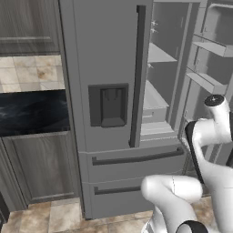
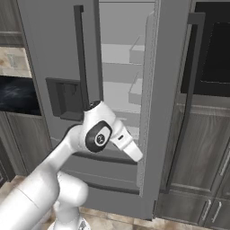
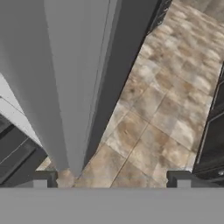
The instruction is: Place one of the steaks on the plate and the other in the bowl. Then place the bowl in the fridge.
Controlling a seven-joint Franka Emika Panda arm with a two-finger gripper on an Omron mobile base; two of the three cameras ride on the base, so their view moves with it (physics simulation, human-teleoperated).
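The tall grey fridge stands in front of me with its left door shut and its right door swung open. The bare inner shelves show through the gap. My arm reaches to the open door's edge. In the hand view my gripper is open, its fingertips far apart with nothing between them, looking down along the grey door edge to the floor. The steaks, the plate and the bowl are out of view.
Fridge drawers sit below the doors. Dark wood cabinets flank the fridge, with a black counter on the left and a dark oven front on the right. Tiled floor lies beside the open door.
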